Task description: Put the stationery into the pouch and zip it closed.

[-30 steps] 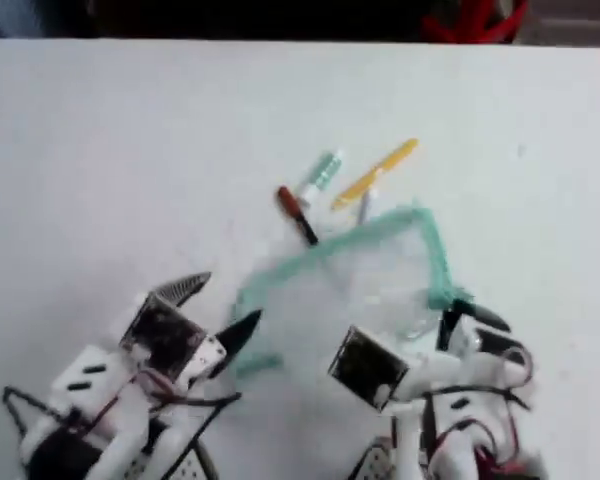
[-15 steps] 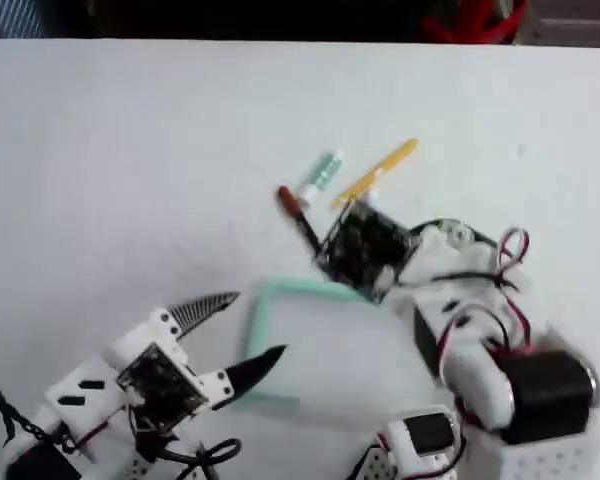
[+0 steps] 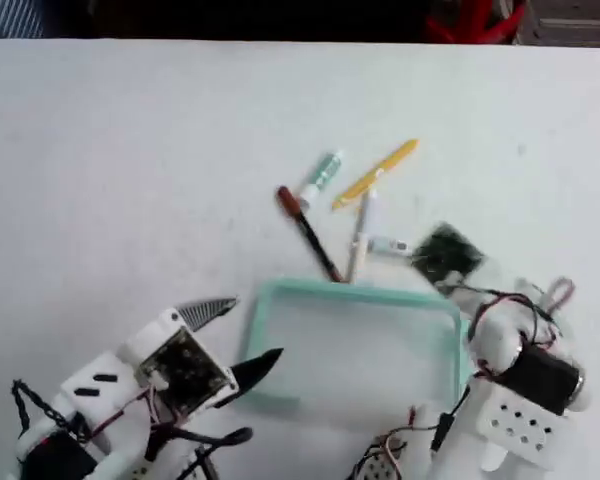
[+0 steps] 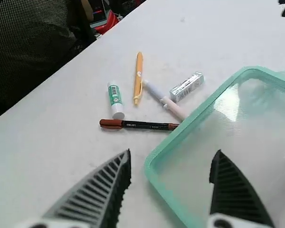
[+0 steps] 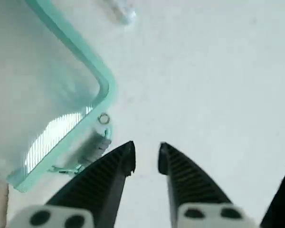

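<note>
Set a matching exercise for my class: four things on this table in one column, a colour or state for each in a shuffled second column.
Things:
1. pouch
2. glue stick
3. black pen
4. left gripper

Colour or state:
A. reddish cap
B. open, holding nothing
C. mint-green rim, clear sides
D. green and white body

Pairs: 1-C, 2-D, 3-A, 4-B

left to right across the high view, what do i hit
left gripper → brown-capped pen → white pen → small silver packet; the glue stick and yellow pen overlap these, so left out
</note>
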You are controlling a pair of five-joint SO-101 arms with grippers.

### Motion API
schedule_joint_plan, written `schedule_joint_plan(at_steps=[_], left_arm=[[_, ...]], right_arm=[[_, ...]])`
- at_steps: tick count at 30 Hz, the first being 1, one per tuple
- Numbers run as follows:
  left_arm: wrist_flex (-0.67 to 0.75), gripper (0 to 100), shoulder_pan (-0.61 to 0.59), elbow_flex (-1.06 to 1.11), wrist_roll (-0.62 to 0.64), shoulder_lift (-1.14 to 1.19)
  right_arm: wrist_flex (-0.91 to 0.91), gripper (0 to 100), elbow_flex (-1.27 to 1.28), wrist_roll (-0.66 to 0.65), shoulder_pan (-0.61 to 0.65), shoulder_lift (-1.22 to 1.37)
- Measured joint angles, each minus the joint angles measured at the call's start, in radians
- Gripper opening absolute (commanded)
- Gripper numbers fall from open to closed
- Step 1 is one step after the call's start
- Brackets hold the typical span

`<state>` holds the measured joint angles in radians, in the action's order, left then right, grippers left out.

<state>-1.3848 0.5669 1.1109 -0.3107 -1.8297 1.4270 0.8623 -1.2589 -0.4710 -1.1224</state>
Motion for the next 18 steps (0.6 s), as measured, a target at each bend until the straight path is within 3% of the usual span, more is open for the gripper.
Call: schedule_joint_plan(at_steps=[5,18], left_arm=[[0.025,27,-0.043,0.038,0.000,0.000],[0.028,26,-0.054,0.072,0.000,0.000]], right_arm=[[-0.155,20.7,0.242,0.040,-0.086,0.035],[-0.235,20.5,0.446,0.046,-0.166,0.044]])
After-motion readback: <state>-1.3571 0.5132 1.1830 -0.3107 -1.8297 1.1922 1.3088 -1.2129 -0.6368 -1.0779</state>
